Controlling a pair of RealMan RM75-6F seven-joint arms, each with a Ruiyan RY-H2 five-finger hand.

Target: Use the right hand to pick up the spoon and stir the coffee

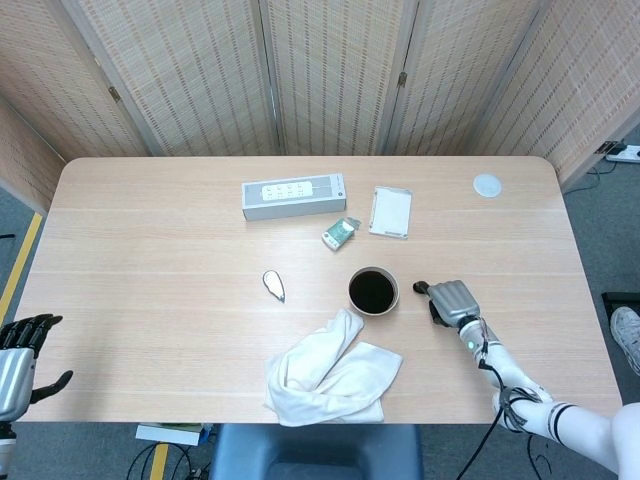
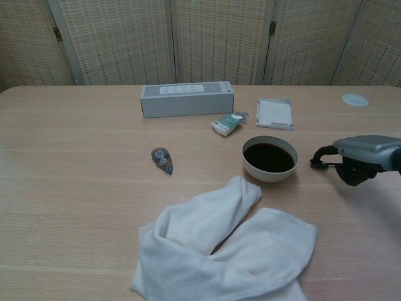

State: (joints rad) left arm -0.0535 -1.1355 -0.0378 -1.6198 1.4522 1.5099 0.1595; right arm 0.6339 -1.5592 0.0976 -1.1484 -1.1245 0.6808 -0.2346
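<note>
right robot hand (image 2: 354, 158) over spoon (image 2: 321, 163), beside coffee (image 2: 269, 157)
</note>
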